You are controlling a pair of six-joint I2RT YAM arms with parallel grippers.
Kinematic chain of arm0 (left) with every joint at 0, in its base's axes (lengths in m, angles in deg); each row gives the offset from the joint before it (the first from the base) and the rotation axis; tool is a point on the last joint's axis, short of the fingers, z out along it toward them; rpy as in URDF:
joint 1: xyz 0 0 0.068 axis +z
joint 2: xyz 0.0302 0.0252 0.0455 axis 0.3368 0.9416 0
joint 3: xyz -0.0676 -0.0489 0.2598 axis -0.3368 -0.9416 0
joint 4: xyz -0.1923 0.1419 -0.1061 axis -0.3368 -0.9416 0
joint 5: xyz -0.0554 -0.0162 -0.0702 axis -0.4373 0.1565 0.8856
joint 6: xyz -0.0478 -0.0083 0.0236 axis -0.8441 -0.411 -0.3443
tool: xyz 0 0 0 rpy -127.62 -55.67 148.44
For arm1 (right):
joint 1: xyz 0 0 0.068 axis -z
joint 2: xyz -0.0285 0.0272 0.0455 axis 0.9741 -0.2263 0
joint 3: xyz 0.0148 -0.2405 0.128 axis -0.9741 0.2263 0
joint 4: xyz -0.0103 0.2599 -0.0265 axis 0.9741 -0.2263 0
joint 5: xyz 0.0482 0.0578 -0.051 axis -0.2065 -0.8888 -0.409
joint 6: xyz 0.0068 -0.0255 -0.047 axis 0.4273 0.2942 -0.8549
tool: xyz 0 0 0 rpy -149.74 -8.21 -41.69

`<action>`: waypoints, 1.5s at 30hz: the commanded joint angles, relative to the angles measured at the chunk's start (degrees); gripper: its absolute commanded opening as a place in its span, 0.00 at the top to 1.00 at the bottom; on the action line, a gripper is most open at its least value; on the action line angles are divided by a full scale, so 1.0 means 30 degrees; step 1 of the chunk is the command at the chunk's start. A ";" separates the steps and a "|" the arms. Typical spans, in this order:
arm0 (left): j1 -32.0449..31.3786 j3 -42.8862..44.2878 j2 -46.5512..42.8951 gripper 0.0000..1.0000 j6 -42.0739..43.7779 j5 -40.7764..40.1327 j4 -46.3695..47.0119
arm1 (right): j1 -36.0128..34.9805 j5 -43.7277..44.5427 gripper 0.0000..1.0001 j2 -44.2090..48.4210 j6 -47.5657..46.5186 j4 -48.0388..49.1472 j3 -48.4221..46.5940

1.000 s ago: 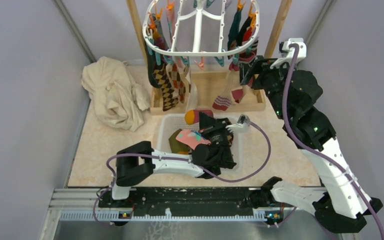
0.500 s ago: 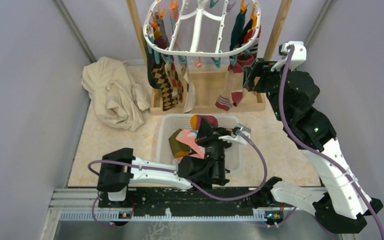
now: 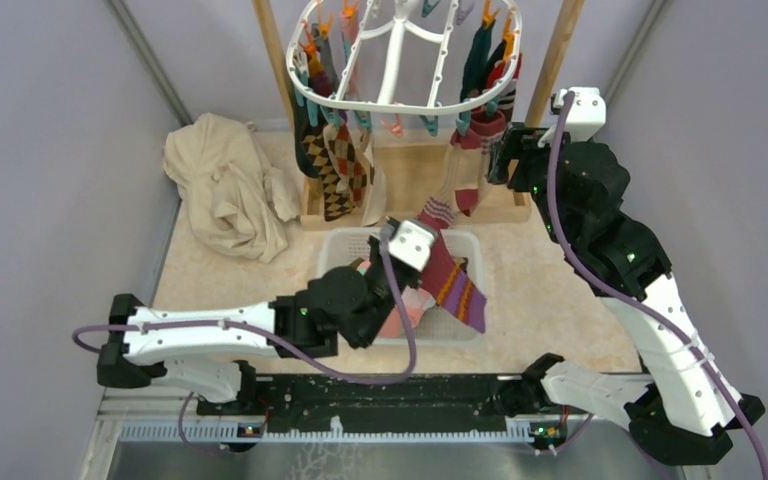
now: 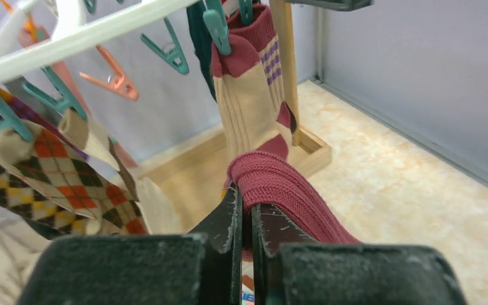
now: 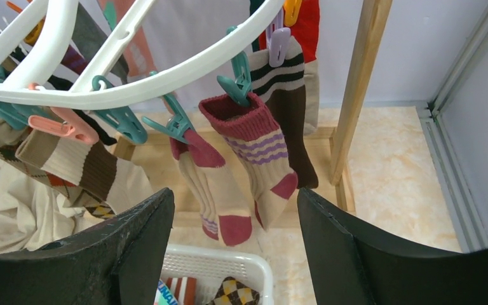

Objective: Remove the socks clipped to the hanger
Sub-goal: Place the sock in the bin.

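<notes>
Whereas a sec ago it was lower above the white mesh plastic basket (image 3: 345, 237), the left gripper (image 4: 244, 206) is now raised over the basket's far end. Its fingers are pinched together on a fold of a ribbed maroon sock w/ orange & purple stripes (image 3: 457, 288). That sock is off the hanger & drapes down to the right across the basket. The left arm has swung too: its elbow, folded close to the basket before, now lies stretched toward the table's left side. Under it in the basket lies a pale pink sock (image 3: 412, 308), partly hidden by the arm. Further back, the right gripper (image 5: 235, 241) holds nothing, jaws wide apart. It is approx where it was a sec ago, w/ the same spread, near the right side of the hanger. It faces, w/o touching, a pair of cream socks w/ maroon cuffs, heels & toes (image 5: 260, 155), each held by a teal plastic clip (image 5: 238, 82). The white plastic oval hanger (image 3: 400, 103) hangs between the posts of a light wooden frame (image 3: 563, 45). More socks are clipped round it: brown-&-orange argyle ones (image 3: 335, 170) on the left, dark green & red ones (image 3: 480, 60) on the right. At far left by the wall a crumpled cream cloth (image 3: 225, 185) lies as before.
</notes>
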 commanded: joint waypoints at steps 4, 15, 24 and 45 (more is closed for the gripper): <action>0.2479 -0.0505 -0.0923 0.97 -0.8864 0.7636 -0.7346 | 0.0226 0.0368 0.28 0.0125 0.0020 -0.0210 -0.0529; 0.6837 -0.2954 -0.2660 0.96 -1.2817 1.6252 -0.6797 | 0.0213 0.0222 0.28 0.0288 0.0022 -0.0400 -0.0100; 0.9657 -0.5778 -0.2304 0.90 -1.6363 2.1964 -0.2770 | 0.0220 -0.0379 0.28 0.0654 0.0376 -0.0316 0.0726; 1.1917 -0.7282 0.2618 0.35 -2.0005 2.5064 0.0922 | 0.0210 -0.1447 0.28 0.1264 0.0872 -0.0286 0.2711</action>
